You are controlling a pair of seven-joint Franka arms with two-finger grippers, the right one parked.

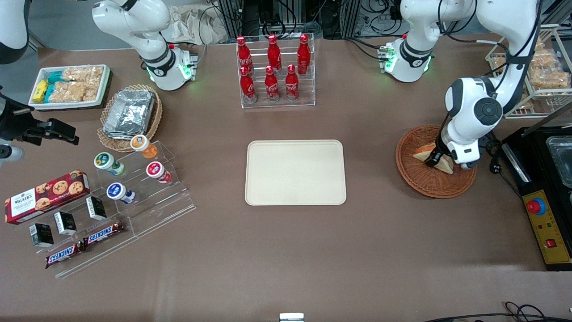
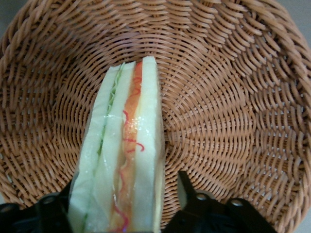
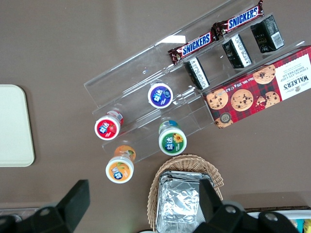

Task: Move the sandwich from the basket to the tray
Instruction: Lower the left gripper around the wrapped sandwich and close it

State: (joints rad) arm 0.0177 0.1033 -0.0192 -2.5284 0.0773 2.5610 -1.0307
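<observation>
From the front, the pincer (image 1: 438,162) sits low inside the basket (image 1: 418,179), at the working arm's end of the tabletop (image 1: 286,259), its arm hiding much of the sandwich (image 1: 422,153). The wrist view shows more: both fingers (image 2: 187,191) flank the sandwich (image 2: 124,160), not yet grasping it, filling edge up. The tray (image 1: 296,172) lies mid-tabletop.

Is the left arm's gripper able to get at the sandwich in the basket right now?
Probably yes: the gripper is down in the basket, its fingers either side of the sandwich, with nothing between.
</observation>
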